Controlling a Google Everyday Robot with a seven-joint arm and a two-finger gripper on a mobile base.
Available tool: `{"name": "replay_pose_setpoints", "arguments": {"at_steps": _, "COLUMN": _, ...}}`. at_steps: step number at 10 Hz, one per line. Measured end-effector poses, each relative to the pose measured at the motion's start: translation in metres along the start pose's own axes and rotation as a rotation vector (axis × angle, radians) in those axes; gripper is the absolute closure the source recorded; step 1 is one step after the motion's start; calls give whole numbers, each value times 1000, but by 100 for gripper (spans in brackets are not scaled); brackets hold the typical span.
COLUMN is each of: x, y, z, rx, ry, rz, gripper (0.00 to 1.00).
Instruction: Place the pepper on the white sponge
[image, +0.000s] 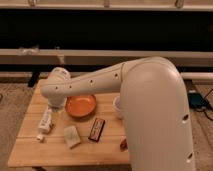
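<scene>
The white sponge (71, 136) lies on the wooden table (30, 150), front left of centre. The pepper (123, 145) shows as a small dark red sliver near the table's front right, mostly hidden behind my big white arm. My arm reaches across the table to the left. The gripper (56, 106) hangs at the arm's far-left end, over the table's left part, just above the white tube and left of the orange bowl. It is well away from both the pepper and the sponge.
An orange bowl (81, 105) sits mid-table. A white tube with printing (45, 121) lies at the left. A dark red-and-black box (96, 128) lies right of the sponge. A white cup (117, 106) peeks out beside my arm. A dark wall with rails runs behind.
</scene>
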Motion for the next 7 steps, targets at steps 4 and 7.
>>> {"name": "replay_pose_setpoints", "arguments": {"at_steps": 4, "x": 60, "y": 28, "z": -14, "rx": -32, "ry": -18, "rz": -39, "gripper": 20}}
{"name": "replay_pose_setpoints", "arguments": {"at_steps": 7, "x": 125, "y": 49, "z": -30, "rx": -53, "ry": 18, "rz": -24, "gripper": 20}}
